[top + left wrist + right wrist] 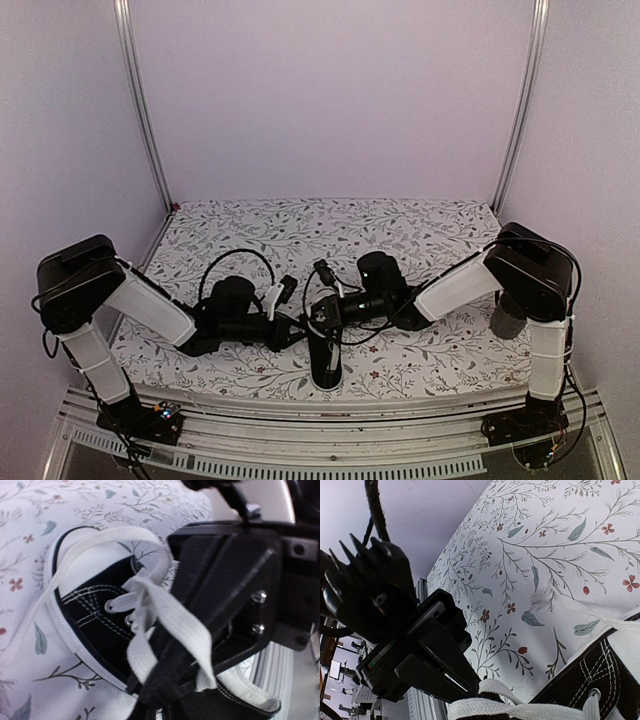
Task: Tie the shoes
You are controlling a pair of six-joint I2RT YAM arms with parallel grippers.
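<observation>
No text, number or brand mark you can read in any of the three views. Sneaker point(95, 615): only stitching and eyelets show on the canvas, no lettering that resolves. Right wrist view: a pale strip point(384, 655) sits on the black housing point(427, 652) of the other arm. It could be a label, but it is too blurred and small for you to read.
</observation>
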